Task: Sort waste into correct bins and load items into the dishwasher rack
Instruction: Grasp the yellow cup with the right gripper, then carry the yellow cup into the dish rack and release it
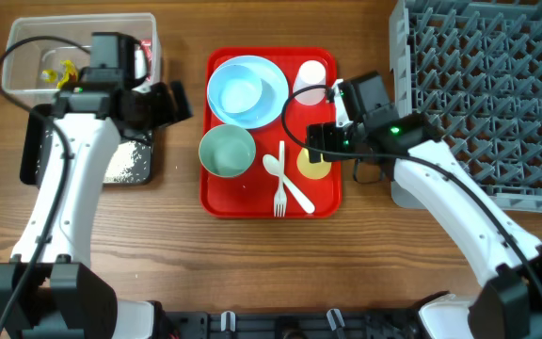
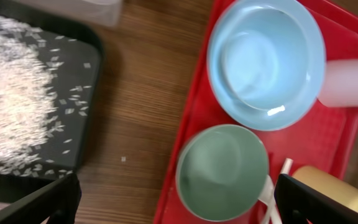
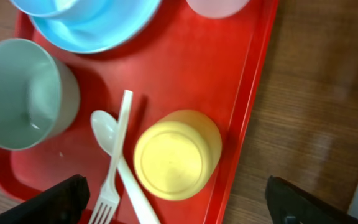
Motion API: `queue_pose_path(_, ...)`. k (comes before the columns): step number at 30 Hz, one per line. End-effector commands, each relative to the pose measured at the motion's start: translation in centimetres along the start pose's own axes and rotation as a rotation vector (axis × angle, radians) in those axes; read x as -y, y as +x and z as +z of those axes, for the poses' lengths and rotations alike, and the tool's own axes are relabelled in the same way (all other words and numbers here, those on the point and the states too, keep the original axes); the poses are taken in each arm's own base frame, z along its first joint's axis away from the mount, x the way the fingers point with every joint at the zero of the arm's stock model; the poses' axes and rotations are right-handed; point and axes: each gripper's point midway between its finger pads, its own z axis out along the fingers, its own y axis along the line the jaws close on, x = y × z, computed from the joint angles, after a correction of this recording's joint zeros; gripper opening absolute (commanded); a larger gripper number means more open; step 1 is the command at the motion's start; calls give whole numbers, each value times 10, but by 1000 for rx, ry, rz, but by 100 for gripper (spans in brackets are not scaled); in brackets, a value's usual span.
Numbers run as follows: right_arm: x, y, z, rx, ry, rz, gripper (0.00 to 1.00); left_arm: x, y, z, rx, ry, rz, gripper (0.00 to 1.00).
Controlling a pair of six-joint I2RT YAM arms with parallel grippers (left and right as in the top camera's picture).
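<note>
Jaws wide apart and empty, the left gripper [image 2: 179, 202] hovers at the flat red plastic tray's [image 1: 252, 202] ten o'clock, the right gripper [image 3: 182, 205] above its five-o'clock round yellow cup [image 3: 178, 155].

Red tray [image 1: 243, 193]; pale blue plate [image 1: 277, 94]; green bowl [image 1: 227, 151]; yellow cup [image 3: 177, 154]; white fork [image 3: 118, 149]; grey rack [image 1: 478, 85].

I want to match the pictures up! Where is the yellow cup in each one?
Overhead: the yellow cup sits near the right edge of the red tray.
Left wrist: bottom right corner, partly cut off.
Right wrist: bottom middle; it looks upside down.
Shared landmark: the green bowl on the same tray.
</note>
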Motion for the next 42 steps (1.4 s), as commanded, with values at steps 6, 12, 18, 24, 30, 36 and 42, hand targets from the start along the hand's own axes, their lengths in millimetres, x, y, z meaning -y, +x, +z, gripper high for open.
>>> queue_pose_path(6,8,15,39,-106,39,20,100,-30,-7,-6,5,-39,-71,100)
queue_pose_path(12,12,27,58,-167,48,26,95,-30,-7,-6,3,-40,-71,100)
queue_pose_path(18,13,29,66,-178,50,22,91,-30,-7,-6,4,-39,-72,100)
queue_pose_path(24,7,27,68,-172,19,-1,87,-30,-7,-6,3,-40,-71,100)
queue_pose_path(30,-5,28,70,-165,8,-36,80,-30,-7,-6,3,-39,-72,100)
queue_pose_path(36,-9,23,72,-128,52,-69,77,-30,-7,-6,4,-39,-72,100)
queue_pose_path(42,-1,24,71,-129,101,-74,68,-30,-7,-6,2,-40,-72,100)
